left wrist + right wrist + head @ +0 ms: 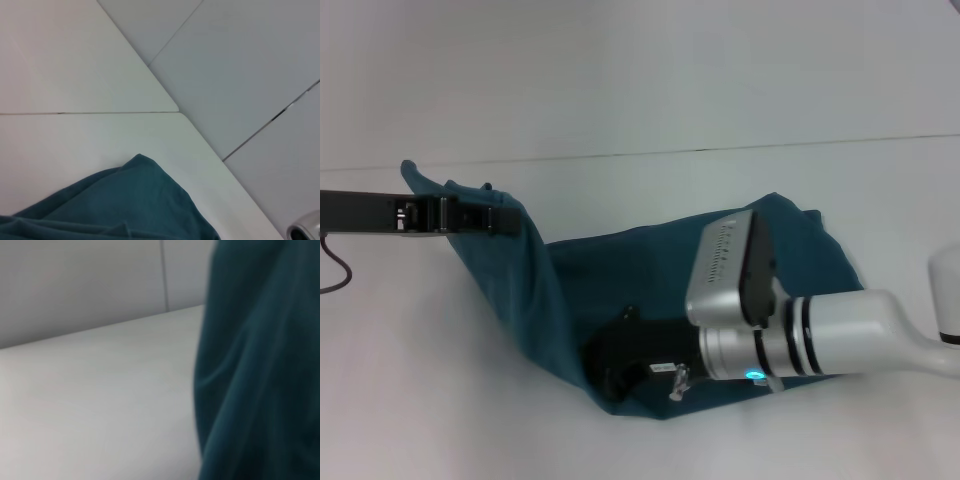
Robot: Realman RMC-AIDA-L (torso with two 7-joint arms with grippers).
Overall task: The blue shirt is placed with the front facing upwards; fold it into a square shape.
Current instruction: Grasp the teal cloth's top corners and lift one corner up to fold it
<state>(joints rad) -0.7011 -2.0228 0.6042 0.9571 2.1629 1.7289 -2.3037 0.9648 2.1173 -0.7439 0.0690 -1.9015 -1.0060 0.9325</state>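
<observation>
The white surface (440, 400) carries the blue shirt (620, 280), a dark teal T-shirt bunched and partly raised at its left end, stretched between the two arms. Its far left corner is lifted, the fabric draping down from there toward the near edge. The right gripper (620, 365) sits low at the shirt's near edge, its black fingers clenched on the fabric. The left gripper (495, 218) reaches in from the left, fingers clamped on the raised corner of the shirt.
</observation>
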